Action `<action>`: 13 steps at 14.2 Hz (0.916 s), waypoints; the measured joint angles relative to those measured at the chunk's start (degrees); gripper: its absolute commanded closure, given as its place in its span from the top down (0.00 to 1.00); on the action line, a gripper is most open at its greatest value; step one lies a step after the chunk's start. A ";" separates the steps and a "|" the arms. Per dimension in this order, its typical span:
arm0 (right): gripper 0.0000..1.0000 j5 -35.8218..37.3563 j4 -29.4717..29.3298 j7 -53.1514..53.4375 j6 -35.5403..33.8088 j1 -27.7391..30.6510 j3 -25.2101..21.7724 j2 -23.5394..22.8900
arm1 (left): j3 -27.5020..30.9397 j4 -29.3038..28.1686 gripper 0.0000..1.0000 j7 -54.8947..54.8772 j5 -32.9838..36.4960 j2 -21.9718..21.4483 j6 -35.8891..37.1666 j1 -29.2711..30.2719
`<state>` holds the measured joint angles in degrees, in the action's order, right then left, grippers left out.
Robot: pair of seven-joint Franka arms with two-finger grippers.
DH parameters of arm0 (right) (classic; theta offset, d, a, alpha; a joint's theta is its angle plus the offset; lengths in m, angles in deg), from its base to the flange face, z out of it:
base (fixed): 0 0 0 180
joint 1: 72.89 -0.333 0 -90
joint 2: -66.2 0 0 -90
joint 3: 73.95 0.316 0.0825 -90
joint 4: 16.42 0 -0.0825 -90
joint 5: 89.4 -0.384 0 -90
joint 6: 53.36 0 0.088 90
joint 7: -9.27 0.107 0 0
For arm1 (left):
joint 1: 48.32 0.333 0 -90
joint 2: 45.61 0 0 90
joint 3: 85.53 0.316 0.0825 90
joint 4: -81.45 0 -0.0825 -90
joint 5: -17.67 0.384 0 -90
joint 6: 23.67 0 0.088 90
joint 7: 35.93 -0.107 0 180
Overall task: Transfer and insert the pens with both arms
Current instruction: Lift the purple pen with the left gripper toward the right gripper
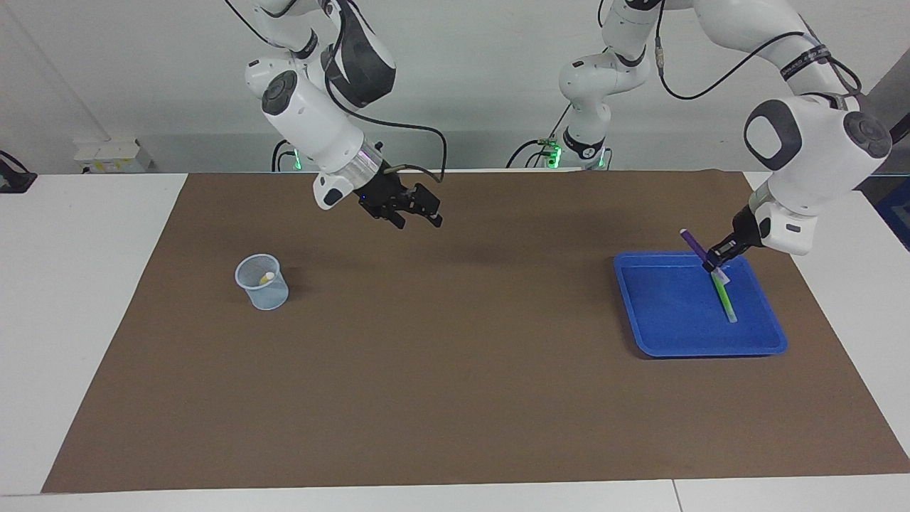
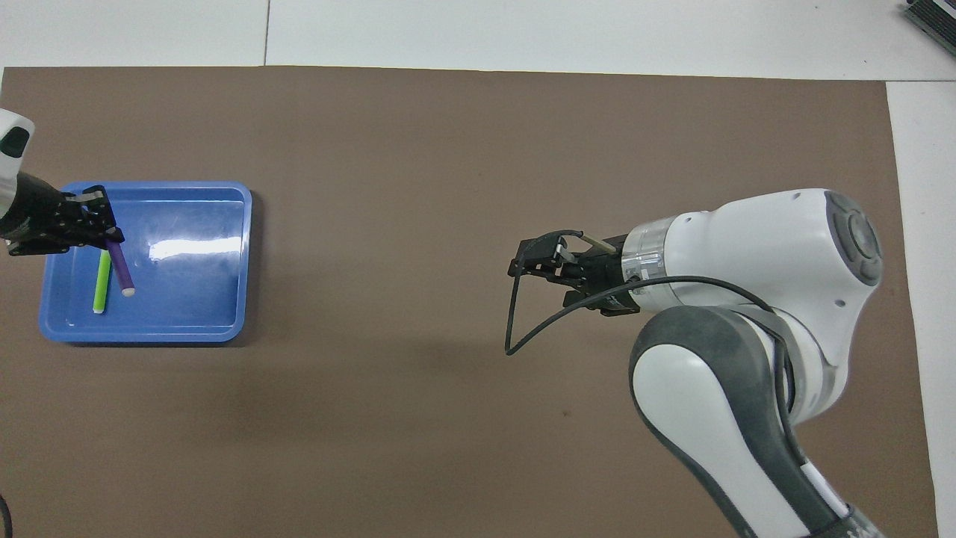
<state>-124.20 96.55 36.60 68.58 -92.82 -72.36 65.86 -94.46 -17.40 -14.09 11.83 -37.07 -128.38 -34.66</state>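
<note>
Slanting in the air over the blue tray [image 1: 640, 334], the purple pen [image 1: 692, 244] is clamped in the left hand [image 1: 713, 264], its pale cap end lowest and its other end pointing up. Just under that hand the green pen [image 1: 726, 299] lies flat in the tray, at the left arm's end of the brown mat [image 1: 455, 398] on the table [image 1: 85, 284]. Well apart from it, the right hand [image 1: 416, 218] hangs with fingers spread over bare mat, and the yellow pen [image 1: 266, 278] stands in a small mesh cup [image 1: 263, 288] toward the right arm's end.
</note>
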 measured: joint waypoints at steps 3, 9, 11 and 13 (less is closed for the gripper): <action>1.00 -0.10 0.05 0.00 1.52 -1.02 0.02 -0.02 | -0.52 0.59 0.00 10.48 -4.62 -3.09 1.25 -0.28; 1.00 -4.39 0.27 0.96 6.34 -4.55 0.05 -0.16 | -0.90 0.60 0.00 34.23 -11.01 -8.02 1.72 -2.74; 1.00 -5.05 0.29 1.07 6.35 -4.58 0.04 -0.16 | -1.14 0.59 0.00 41.05 -14.08 -8.49 1.72 -3.16; 1.00 -9.76 0.26 1.09 7.31 -5.28 0.05 -0.15 | -1.14 0.48 0.00 46.44 -16.49 -8.54 1.73 -3.40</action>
<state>-133.96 96.81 37.69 75.89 -98.10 -72.31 65.71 -95.61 -16.92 32.35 -4.66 -45.61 -126.65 -38.05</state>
